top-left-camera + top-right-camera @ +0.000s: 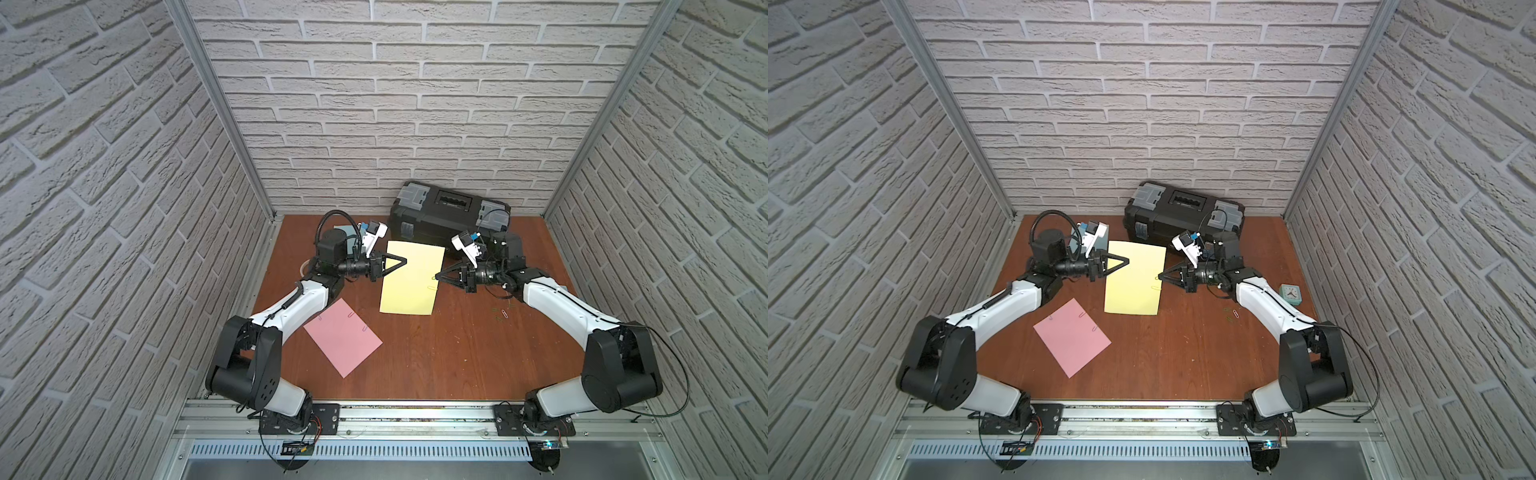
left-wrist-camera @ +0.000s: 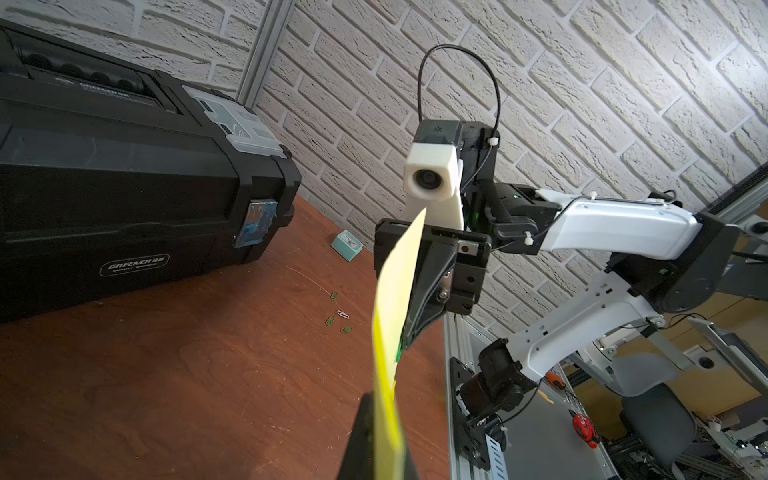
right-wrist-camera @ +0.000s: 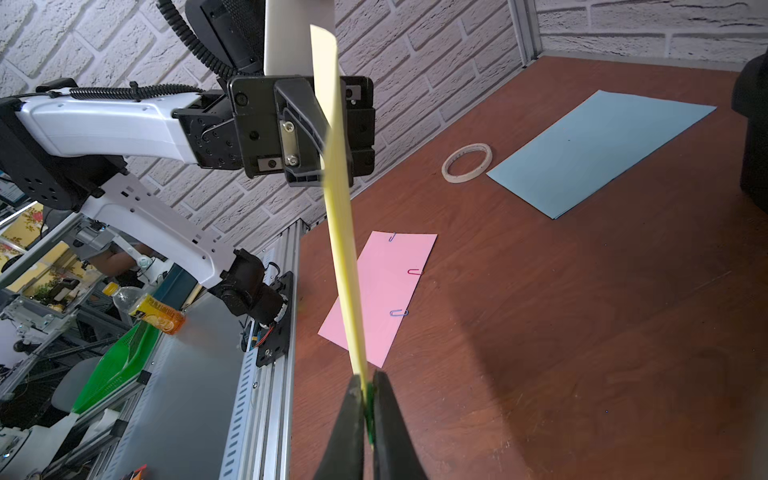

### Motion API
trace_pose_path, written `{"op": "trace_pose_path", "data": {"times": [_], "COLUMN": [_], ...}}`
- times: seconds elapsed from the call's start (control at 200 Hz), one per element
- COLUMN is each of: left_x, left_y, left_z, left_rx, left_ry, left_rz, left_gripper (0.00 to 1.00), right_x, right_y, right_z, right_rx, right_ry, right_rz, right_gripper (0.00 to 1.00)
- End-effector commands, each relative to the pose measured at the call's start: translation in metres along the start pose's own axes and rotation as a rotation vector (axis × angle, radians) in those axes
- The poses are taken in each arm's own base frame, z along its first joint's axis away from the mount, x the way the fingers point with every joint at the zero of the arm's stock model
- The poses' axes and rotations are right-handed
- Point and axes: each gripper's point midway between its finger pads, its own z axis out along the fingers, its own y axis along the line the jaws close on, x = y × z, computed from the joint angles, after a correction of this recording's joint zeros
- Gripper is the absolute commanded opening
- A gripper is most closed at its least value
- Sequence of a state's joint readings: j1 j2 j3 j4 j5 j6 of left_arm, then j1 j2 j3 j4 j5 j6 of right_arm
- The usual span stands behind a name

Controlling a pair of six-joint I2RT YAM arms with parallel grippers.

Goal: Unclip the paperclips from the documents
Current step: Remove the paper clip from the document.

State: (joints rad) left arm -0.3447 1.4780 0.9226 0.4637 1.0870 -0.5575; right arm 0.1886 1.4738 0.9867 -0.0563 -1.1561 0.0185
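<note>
- The bench (image 1: 436,365) on my feed is brown wood grain, with brick-pattern walls on three sides.
- A black toolbox (image 1: 449,216) stands at the back against the wall.
- The yellow sheet (image 1: 409,278) is up off the bench, stretched between the two arms. Both wrist views show it almost edge-on.
- The pink sheet (image 1: 343,336) lies flat and skewed near the left arm, well apart from the yellow one.
- The light blue sheet (image 3: 598,153) lies flat towards the back on the left side. In both top views the left arm hides most of it.
- My left claw (image 1: 404,263) is fully closed, pinching the yellow sheet's left edge.
- My right claw (image 1: 436,277) is closed down on the opposite edge, clamped over the green paperclip (image 3: 369,415) sitting there.
- A clear tape roll (image 3: 466,162) lies flat just beside the light blue sheet.
- A small teal clock (image 1: 1290,294) sits near the right wall.
- The pink sheet's paperclips (image 3: 399,312), three of them, are spaced along two edges.
- A yellow paperclip (image 1: 432,287) sits on the yellow sheet's right edge, just beside the right claw.
- The loose paperclips (image 2: 338,316), three green and one silver, lie on the bench near the right arm.
</note>
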Motion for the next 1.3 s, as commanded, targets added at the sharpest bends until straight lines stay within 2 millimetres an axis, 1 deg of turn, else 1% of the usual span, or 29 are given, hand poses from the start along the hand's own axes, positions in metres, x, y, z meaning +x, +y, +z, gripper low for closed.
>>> {"op": "trace_pose_path", "data": {"times": [0.0, 0.395, 1.05, 1.29], "left_x": [-0.011, -0.01, -0.014, -0.016], "left_y": [-0.011, -0.01, -0.011, -0.012], "left_z": [-0.005, -0.007, -0.011, -0.012], "left_rx": [0.024, 0.021, 0.018, 0.017], "left_ry": [-0.022, -0.023, -0.032, -0.035], "left_rz": [0.07, 0.067, 0.08, 0.086], "left_gripper": [0.0, 0.0, 0.0, 0.0], "right_x": [-0.013, -0.013, -0.008, -0.007], "right_y": [-0.002, -0.005, -0.014, -0.014], "right_z": [-0.001, -0.002, -0.014, -0.02], "right_rx": [0.003, 0.014, 0.078, 0.094], "right_ry": [-0.019, -0.017, -0.026, -0.034], "right_rz": [-0.025, -0.018, 0.017, 0.026], "right_gripper": [0.08, 0.06, 0.05, 0.06]}}
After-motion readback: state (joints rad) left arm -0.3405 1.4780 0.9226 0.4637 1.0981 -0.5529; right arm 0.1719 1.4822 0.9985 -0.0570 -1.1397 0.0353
